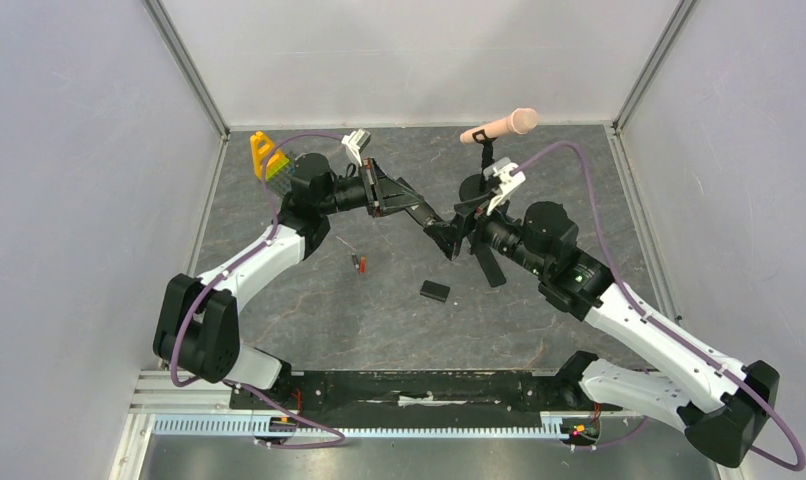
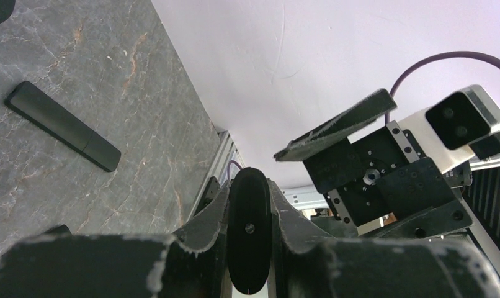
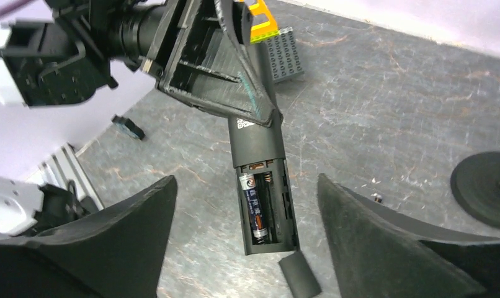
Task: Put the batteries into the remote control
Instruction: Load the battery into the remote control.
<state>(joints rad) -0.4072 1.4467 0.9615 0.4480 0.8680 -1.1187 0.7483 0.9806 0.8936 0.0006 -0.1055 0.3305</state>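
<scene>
**Remote held aloft, one cell in place**

Over the middle of the grey table (image 1: 309, 320), the left gripper (image 3: 260, 115) is clamped around the middle of the remote control (image 3: 260, 186) and holds it off the surface with its back turned to the right wrist camera. The compartment is uncovered. One loaded battery (image 3: 255, 208) lies in its left-hand slot as that camera sees it, and the slot beside it shows only a coiled spring.

The cell's dark wrap carries a round logo at the top and a column of pale characters. We cannot read them at this size, nor the small white print on the remote's body just under the left fingertips.

The right gripper (image 3: 246, 183) has its fingers (image 3: 129, 248) spread wide. The open end of the remote sits between them, and neither pad appears to touch it. From above, the two grippers meet nose to nose.

The spare batteries (image 1: 359, 263), one of them red-orange, lie on the table near the left arm, well apart from both grippers. The small black battery cover (image 1: 435, 291) rests flat just below the held remote. A second black bar (image 2: 61, 124) lies on the table beneath the right arm.

At the back stand a yellow toy (image 1: 264, 155) with a grey brick plate (image 3: 285, 56), and a pink microphone (image 1: 499, 127) on its round stand.
</scene>
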